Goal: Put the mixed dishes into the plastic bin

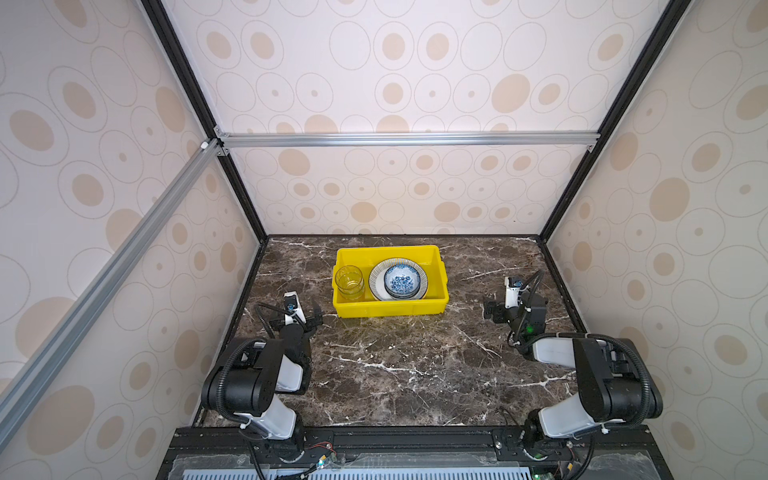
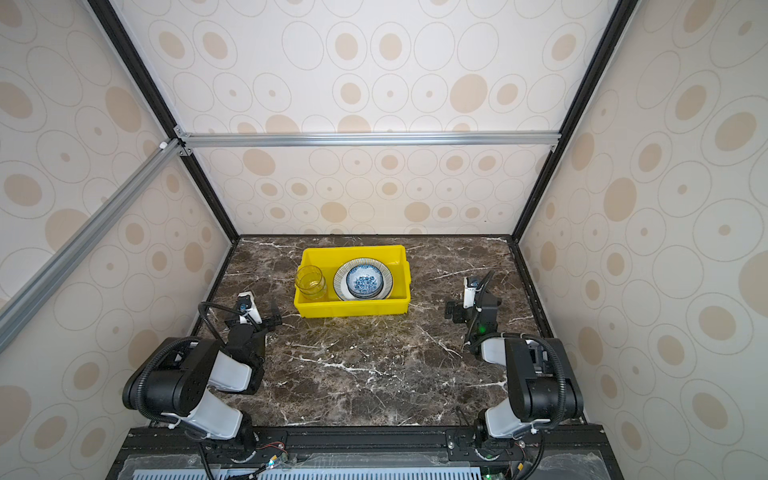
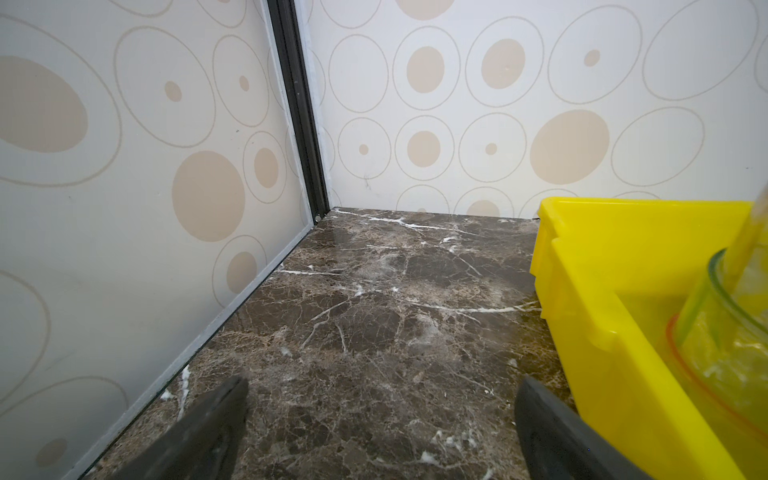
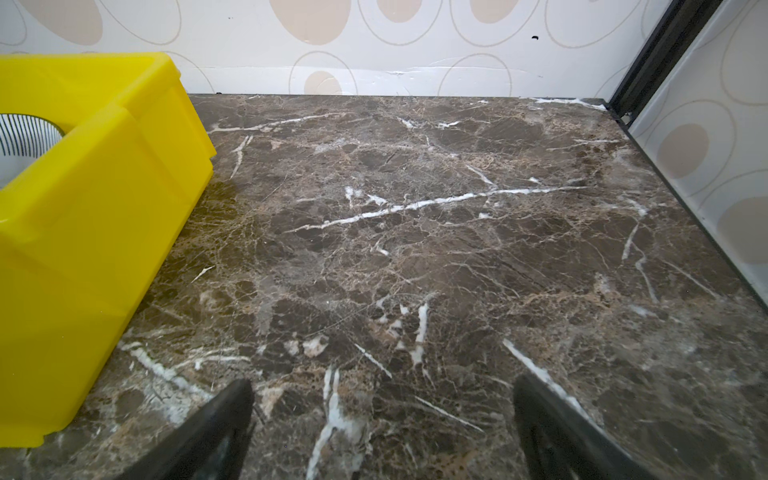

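Jaws of the left gripper (image 1: 296, 319) (image 3: 382, 415) stand wide apart with only bare table (image 1: 395, 365) between them. Jaws of the right gripper (image 1: 513, 307) (image 4: 382, 415) are likewise spread wide and hold nothing.

The bin (image 1: 390, 309) (image 2: 351, 307) lies between the two grippers, ahead of each and on its inner side, and touches neither. Its near left corner (image 3: 582, 291) is just beside the left gripper's inner finger (image 3: 552, 428). Its right end wall (image 4: 104, 187) is near the right gripper but clearly apart from it.

Inside the bin, a clear tinted cup (image 1: 350, 282) (image 3: 731, 332) stands upright at the end nearest the left jaws. A striped-rim plate (image 1: 376, 276) (image 4: 29, 129) fills the rest of the floor, toward the right jaws. A blue-floral bowl (image 1: 401, 280) (image 2: 364, 282) sits upright on the plate.

In both top views no dish shows on the marble outside the bin, and nothing stands between either pair of jaws and the bin walls. The enclosure's patterned panels close off the table beyond and to the outer side of each gripper.

Both arms are folded low at the table's near corners. Each forearm reaches forward, with the fingers held well above the marble and pointing toward the back wall. The right gripper sits a little farther forward than the left.
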